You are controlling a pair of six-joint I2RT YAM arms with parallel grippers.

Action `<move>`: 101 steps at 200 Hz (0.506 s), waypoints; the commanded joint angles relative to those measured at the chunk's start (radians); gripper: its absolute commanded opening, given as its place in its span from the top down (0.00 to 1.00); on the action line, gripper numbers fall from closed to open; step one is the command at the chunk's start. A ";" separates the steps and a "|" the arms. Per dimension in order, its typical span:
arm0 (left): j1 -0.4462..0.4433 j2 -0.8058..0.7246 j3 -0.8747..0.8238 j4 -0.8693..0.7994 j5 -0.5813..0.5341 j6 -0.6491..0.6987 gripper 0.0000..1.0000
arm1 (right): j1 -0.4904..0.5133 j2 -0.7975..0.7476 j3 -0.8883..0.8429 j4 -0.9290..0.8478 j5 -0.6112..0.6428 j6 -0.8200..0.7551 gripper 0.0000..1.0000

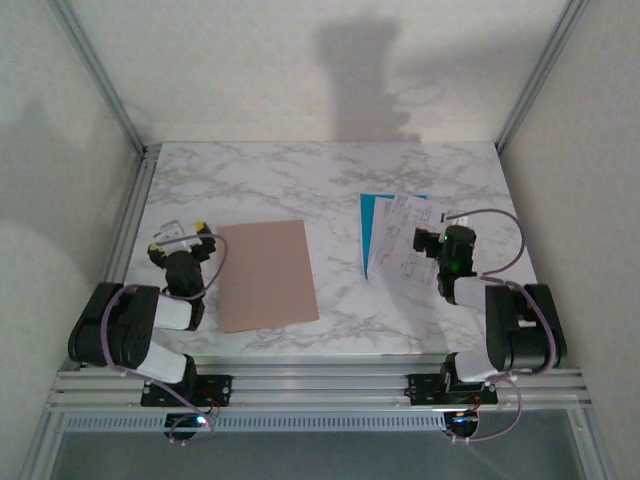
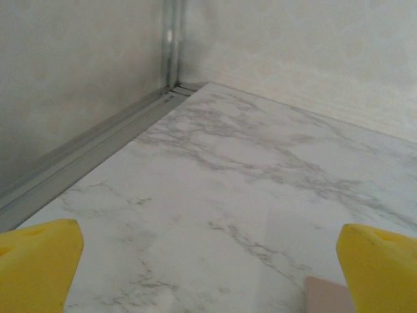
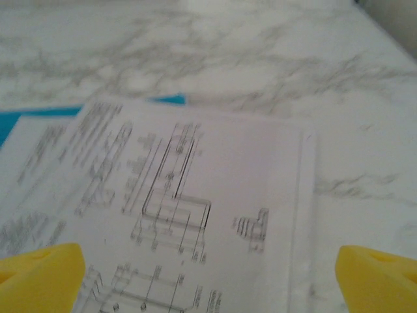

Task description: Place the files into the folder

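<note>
Spread left hand (image 2: 208,264) over marble table (image 2: 247,169)

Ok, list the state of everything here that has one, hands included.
folder: closed, lying flat on the table
white sheet: outside the folder, lying across the cyan sheet
cyan sheet: outside the folder, mostly covered
left hand: open, empty, beside the folder
right hand: open, empty, over the white sheet

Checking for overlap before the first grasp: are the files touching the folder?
Apart. The top view shows a wide strip of bare table between the folder and the files.
</note>
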 commanded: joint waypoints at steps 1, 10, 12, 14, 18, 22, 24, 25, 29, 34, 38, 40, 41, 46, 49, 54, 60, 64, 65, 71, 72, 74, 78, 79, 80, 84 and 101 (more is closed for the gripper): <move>-0.057 -0.101 0.116 -0.164 -0.179 0.056 0.01 | 0.013 -0.182 0.124 -0.175 0.105 0.054 0.01; -0.059 -0.146 0.139 -0.168 -0.194 0.031 0.01 | 0.024 -0.247 0.187 -0.247 0.137 0.085 0.01; -0.060 -0.156 0.147 -0.170 -0.199 0.025 0.01 | 0.026 -0.259 0.208 -0.266 0.141 0.096 0.01; -0.060 -0.164 0.155 -0.174 -0.209 0.019 0.01 | 0.027 -0.270 0.230 -0.296 0.144 0.109 0.01; -0.062 -0.180 0.182 -0.194 -0.229 0.001 0.01 | 0.028 -0.285 0.267 -0.356 0.150 0.138 0.01; -0.062 -0.196 0.215 -0.230 -0.260 -0.034 0.01 | 0.028 -0.292 0.336 -0.426 0.164 0.183 0.01; -0.062 -0.203 0.236 -0.256 -0.274 -0.062 0.01 | 0.027 -0.292 0.369 -0.471 0.176 0.212 0.01; -0.061 -0.206 0.252 -0.278 -0.284 -0.077 0.01 | 0.027 -0.291 0.386 -0.503 0.183 0.228 0.01; -0.055 -0.216 0.309 -0.379 -0.306 -0.154 0.00 | 0.025 -0.285 0.453 -0.612 0.208 0.306 0.01; -0.036 -0.221 0.404 -0.569 -0.276 -0.257 0.00 | 0.018 -0.268 0.552 -0.783 0.225 0.404 0.01; -0.013 -0.216 0.508 -0.774 -0.207 -0.340 0.00 | 0.009 -0.244 0.627 -0.929 0.242 0.481 0.01; 0.002 -0.209 0.552 -0.870 -0.175 -0.379 0.00 | 0.008 -0.231 0.667 -0.990 0.255 0.533 0.01; 0.008 -0.204 0.572 -0.913 -0.157 -0.407 0.01 | 0.007 -0.225 0.686 -1.020 0.264 0.547 0.01; 0.043 -0.175 0.678 -1.090 -0.095 -0.526 0.00 | 0.006 -0.192 0.772 -1.223 0.325 0.715 0.01; 0.060 -0.155 0.729 -1.183 -0.058 -0.601 0.00 | 0.006 -0.174 0.810 -1.337 0.349 0.793 0.01; 0.086 -0.120 0.794 -1.299 0.007 -0.673 0.01 | -0.001 -0.152 0.836 -1.394 0.330 0.806 0.01; 0.110 -0.085 0.826 -1.330 0.102 -0.695 0.01 | -0.009 -0.143 0.832 -1.361 0.239 0.745 0.02; 0.124 -0.065 0.838 -1.338 0.165 -0.708 0.00 | -0.011 -0.143 0.826 -1.338 0.190 0.715 0.04; 0.126 -0.059 0.842 -1.341 0.179 -0.711 0.00 | -0.011 -0.142 0.825 -1.331 0.177 0.712 0.04; 0.134 -0.037 0.859 -1.370 0.228 -0.739 0.00 | -0.008 -0.144 0.817 -1.315 0.129 0.704 0.07; 0.134 -0.035 0.862 -1.376 0.232 -0.742 0.00 | -0.007 -0.144 0.816 -1.314 0.120 0.705 0.07; 0.134 -0.030 0.867 -1.387 0.242 -0.746 0.01 | -0.006 -0.147 0.811 -1.313 0.105 0.711 0.08; 0.133 -0.021 0.872 -1.405 0.260 -0.752 0.01 | -0.001 -0.153 0.800 -1.308 0.081 0.723 0.09; 0.133 -0.020 0.874 -1.410 0.263 -0.752 0.01 | 0.001 -0.155 0.798 -1.307 0.076 0.725 0.09; 0.131 -0.019 0.874 -1.415 0.266 -0.752 0.01 | 0.002 -0.157 0.795 -1.304 0.074 0.728 0.09; 0.129 -0.017 0.874 -1.431 0.280 -0.754 0.02 | 0.008 -0.165 0.778 -1.294 0.047 0.732 0.09; 0.102 -0.032 0.855 -1.520 0.301 -0.718 0.05 | 0.073 -0.194 0.719 -1.226 -0.033 0.706 0.06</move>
